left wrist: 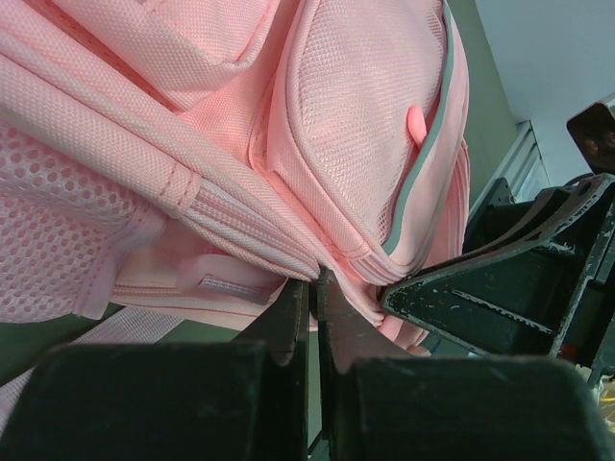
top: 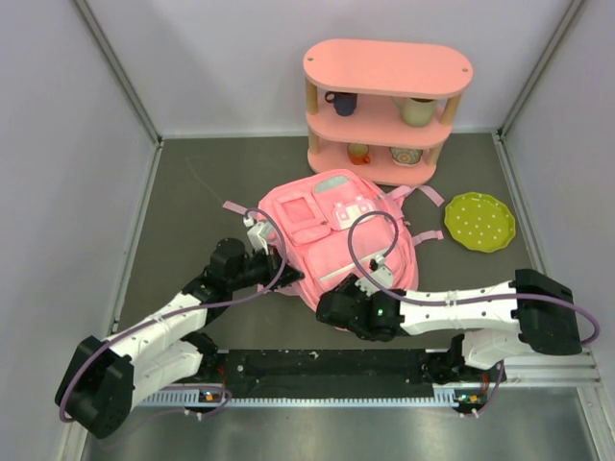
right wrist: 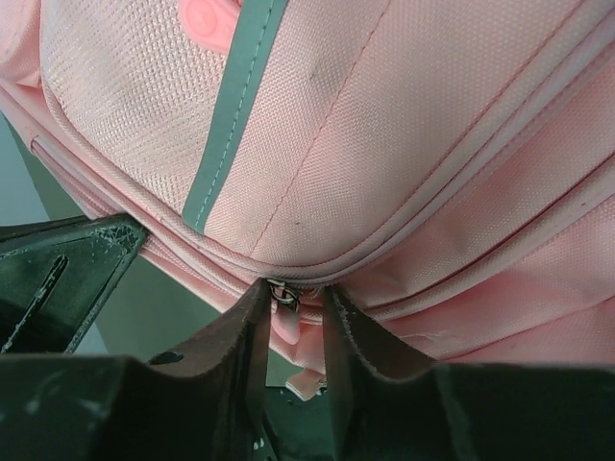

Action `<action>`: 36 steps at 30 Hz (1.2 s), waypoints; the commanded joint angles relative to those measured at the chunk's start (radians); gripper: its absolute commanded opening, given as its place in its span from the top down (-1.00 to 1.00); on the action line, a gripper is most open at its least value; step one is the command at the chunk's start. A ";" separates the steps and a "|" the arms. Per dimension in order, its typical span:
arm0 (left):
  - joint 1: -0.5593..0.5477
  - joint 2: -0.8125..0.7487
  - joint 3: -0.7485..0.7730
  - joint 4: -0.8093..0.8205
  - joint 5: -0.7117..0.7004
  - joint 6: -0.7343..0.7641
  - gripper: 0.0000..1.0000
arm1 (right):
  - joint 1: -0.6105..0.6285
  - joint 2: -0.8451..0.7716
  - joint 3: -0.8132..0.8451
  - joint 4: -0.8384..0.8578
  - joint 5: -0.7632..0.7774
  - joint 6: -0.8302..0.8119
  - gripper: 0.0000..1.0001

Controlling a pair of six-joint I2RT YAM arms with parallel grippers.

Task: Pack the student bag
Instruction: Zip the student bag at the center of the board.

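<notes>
The dark grey counter point(top: 192, 192) carries the student bag point(top: 332, 245), a large soft pink fabric backpack lying front-up at its middle, still zipped shut. The step in hand looks like opening it, so that things can go in.

Behind the student bag stands a rigid pink three-tier shelf point(top: 384, 67) with cups and bowls on its lower tiers. To the bag's right, well apart, lies a round lime-green dotted plate point(top: 479, 223). Neither stands in the way now.

The left gripper point(left wrist: 309, 293) is clenched at the bag's left side seam, apparently pinching a thin fold of it to steady the fabric. The right gripper point(right wrist: 296, 317) sits at the bag's near edge with its jaws standing apart, one on each side of the small metal zipper pull with its pink tab point(right wrist: 284, 296). It is released, not yet clamped.

Next, the right jaws should close squarely on that pull and draw it along the zip while the left hold keeps the bag from sliding. The soft cloth may bunch ahead of the slider, and the two grippers work close together.
</notes>
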 commanded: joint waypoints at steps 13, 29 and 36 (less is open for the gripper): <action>-0.006 -0.053 0.027 0.016 -0.007 0.017 1.00 | 0.084 -0.053 0.044 0.044 0.045 -0.219 1.00; 0.115 -0.085 0.088 -0.148 -0.041 0.077 1.00 | -0.052 -0.383 -0.265 0.036 -0.012 -0.804 1.00; 0.124 -0.076 0.114 -0.167 -0.043 0.092 1.00 | -0.135 -0.392 -0.293 0.034 0.008 -0.796 1.00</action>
